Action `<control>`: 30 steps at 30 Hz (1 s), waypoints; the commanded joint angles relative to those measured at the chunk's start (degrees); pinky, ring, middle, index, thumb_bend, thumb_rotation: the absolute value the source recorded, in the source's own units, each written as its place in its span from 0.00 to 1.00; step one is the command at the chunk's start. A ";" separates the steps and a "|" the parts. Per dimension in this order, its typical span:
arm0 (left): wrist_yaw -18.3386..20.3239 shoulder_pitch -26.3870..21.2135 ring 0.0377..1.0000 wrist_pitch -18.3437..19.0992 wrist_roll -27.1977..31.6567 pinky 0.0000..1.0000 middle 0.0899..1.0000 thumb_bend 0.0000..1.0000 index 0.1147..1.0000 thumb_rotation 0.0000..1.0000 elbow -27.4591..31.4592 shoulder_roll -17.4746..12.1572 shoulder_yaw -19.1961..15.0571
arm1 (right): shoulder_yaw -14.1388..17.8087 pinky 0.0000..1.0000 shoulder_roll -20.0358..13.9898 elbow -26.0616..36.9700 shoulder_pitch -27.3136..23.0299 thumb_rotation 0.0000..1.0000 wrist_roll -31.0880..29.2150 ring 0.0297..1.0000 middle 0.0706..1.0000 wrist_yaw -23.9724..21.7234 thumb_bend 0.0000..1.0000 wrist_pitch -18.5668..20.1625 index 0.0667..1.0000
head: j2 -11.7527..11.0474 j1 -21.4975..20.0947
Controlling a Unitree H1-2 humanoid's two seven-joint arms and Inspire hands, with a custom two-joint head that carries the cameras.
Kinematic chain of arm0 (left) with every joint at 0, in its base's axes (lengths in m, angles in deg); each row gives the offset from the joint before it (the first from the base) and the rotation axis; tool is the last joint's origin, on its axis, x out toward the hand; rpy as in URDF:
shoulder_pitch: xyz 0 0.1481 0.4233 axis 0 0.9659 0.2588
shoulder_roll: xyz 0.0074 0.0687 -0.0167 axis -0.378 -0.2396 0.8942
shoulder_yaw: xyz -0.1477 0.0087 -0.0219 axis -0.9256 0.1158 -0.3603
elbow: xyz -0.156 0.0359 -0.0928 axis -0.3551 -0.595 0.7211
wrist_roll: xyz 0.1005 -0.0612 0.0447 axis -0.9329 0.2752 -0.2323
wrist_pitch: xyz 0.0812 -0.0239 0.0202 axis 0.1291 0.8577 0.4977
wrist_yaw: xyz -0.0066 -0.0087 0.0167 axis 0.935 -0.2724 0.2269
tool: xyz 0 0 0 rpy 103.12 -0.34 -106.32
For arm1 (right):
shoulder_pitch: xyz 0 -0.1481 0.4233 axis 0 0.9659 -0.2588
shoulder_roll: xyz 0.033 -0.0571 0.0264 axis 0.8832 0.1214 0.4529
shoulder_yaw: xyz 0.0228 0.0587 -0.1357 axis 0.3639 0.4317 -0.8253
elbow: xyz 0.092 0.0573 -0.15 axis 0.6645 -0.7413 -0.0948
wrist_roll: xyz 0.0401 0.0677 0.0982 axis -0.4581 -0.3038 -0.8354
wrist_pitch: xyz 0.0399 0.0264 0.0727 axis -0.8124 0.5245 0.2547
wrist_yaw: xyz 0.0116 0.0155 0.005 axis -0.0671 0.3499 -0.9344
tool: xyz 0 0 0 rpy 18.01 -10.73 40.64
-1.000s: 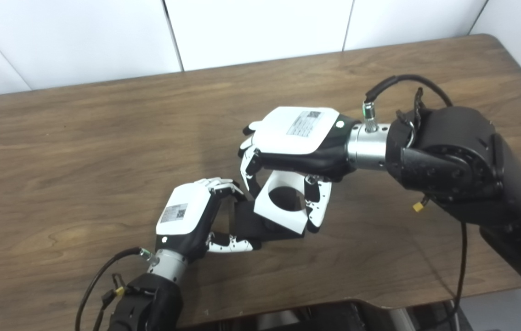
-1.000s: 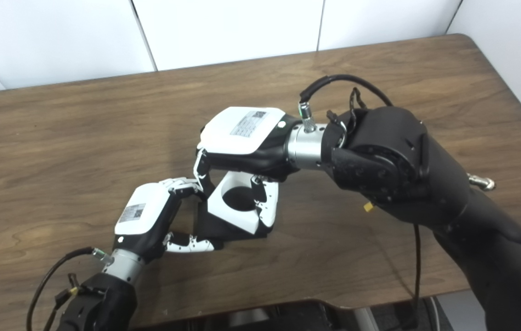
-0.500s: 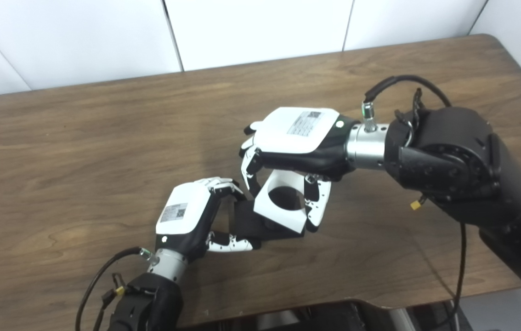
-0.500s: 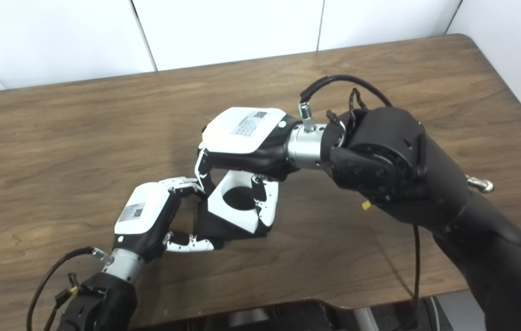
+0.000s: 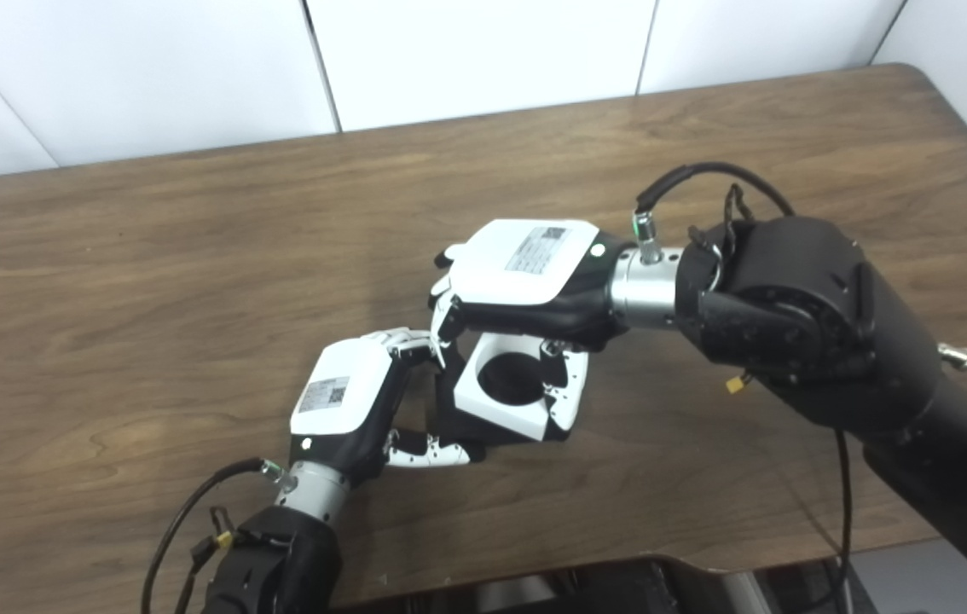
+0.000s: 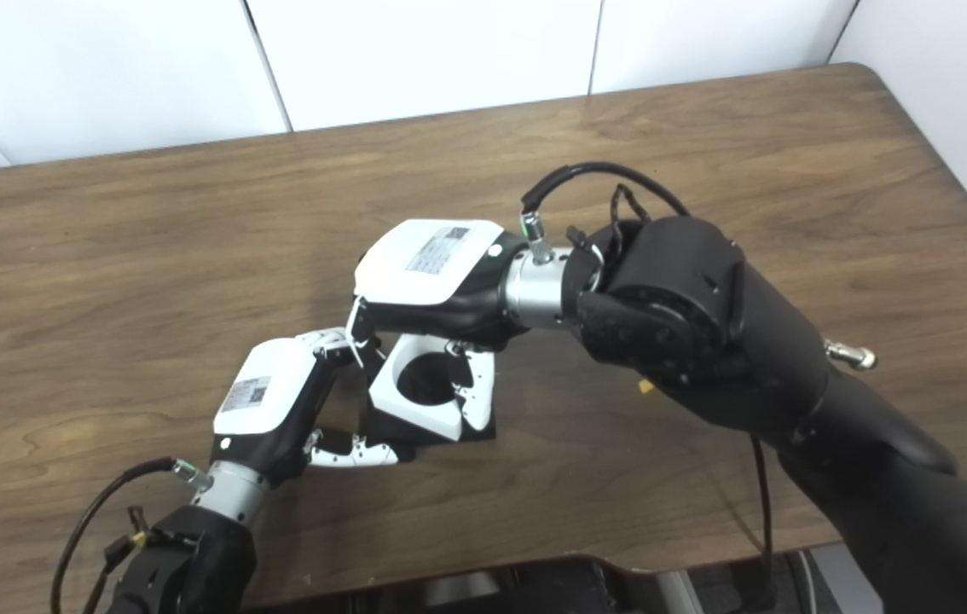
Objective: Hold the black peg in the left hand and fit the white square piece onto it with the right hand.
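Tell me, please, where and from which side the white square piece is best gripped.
Grip the white square piece by two opposite flat outer edges, coming from above, as the right robot hand does. That leaves its round central hole free for the black peg in the left robot hand.

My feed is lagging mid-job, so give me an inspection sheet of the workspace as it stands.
Surface: wooden table, brown, bare where visible.
Job's things: white square piece, with a round hole, sits over the black peg; whether fully seated cannot be told.
Clutter: nothing seen.
Robot hands: left robot hand closed on the black peg's base; right robot hand grips the white square piece from above.
Cables: black cable loops above the right wrist; another cable runs from the left wrist.
Surroundings: white wall panels behind the table.
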 commanded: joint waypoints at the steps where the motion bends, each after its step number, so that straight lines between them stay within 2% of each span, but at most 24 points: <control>1: 1.58 -0.07 0.83 0.72 -0.57 0.83 0.77 0.50 0.42 0.06 0.92 0.23 0.63 | 0.68 0.98 0.55 -0.20 -1.63 0.13 0.71 0.87 0.74 0.64 0.52 -1.79 0.45 | 0.08 0.00; 8: 1.38 0.04 0.83 0.48 -0.38 0.83 0.77 0.50 0.42 0.06 0.74 0.37 0.56 | 1.37 0.98 1.19 -1.94 -1.25 0.13 0.85 0.86 0.72 1.80 0.52 -4.09 0.44 | 0.05 0.07; 30: 0.88 0.22 0.83 -0.04 -0.73 0.84 0.76 0.50 0.42 0.06 0.64 0.25 0.74 | 4.82 0.96 0.54 -6.54 -0.30 0.13 0.47 0.86 0.71 2.78 0.52 -6.82 0.45 | 0.04 -0.08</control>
